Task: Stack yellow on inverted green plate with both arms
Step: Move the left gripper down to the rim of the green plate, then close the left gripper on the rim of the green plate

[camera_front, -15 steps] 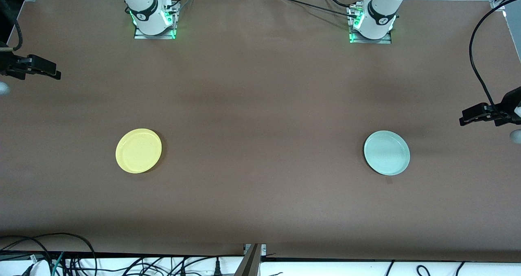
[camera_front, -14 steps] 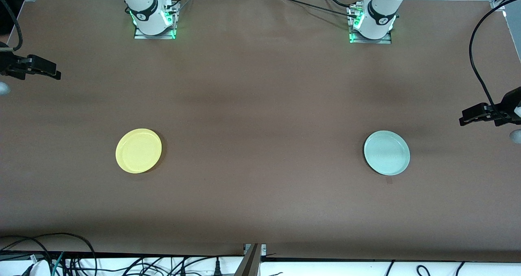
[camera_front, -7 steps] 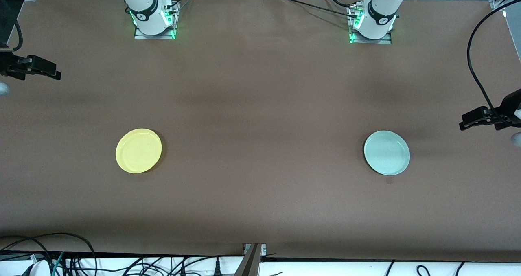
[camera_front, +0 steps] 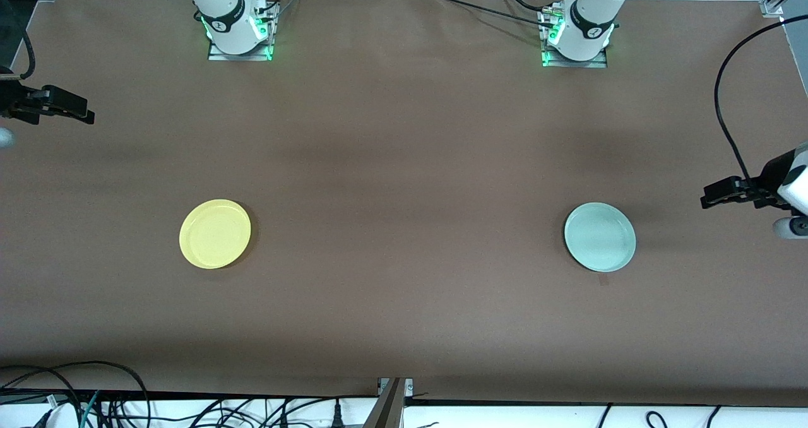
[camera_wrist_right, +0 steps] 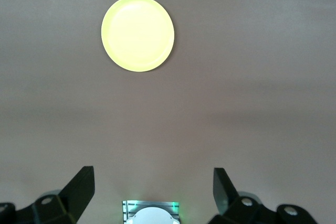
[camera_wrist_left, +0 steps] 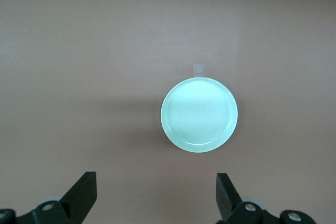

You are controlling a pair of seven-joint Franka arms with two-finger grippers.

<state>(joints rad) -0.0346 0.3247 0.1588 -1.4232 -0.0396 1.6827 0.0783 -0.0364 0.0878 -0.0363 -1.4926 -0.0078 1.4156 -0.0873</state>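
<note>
Left end effector (camera_front: 713, 196) hangs over the worktop edge at the left arm's end, fingers (camera_wrist_left: 84, 195) spread wide and holding nothing; its wrist view looks down on the round, shallow, pale mint-green plastic plate (camera_wrist_left: 199, 114), which lies well apart from it. Right end effector (camera_front: 76, 107) is over the worktop edge at the right arm's end, fingers (camera_wrist_right: 79, 190) likewise wide apart and empty — it reads as waiting. The green plate (camera_front: 600, 237) lies rim-up on the brown worktop (camera_front: 404, 163) toward the left arm's end; the round, shallow, bright-yellow plastic plate (camera_front: 215, 233) lies rim-up toward the right arm's end, about level with it and well apart. Progress, as judged: nothing done yet — green plate not inverted, yellow plate (camera_wrist_right: 137, 33) not lifted, no stack. Left to do: grasp and flip the green one, then carry the yellow one across and set it on top. Hard to make out: both arms are cut off by the front view's edges, so only bases and end effectors show. A small pale mark (camera_wrist_left: 199, 70) on the worktop just beside the green plate cannot be identified.
</note>
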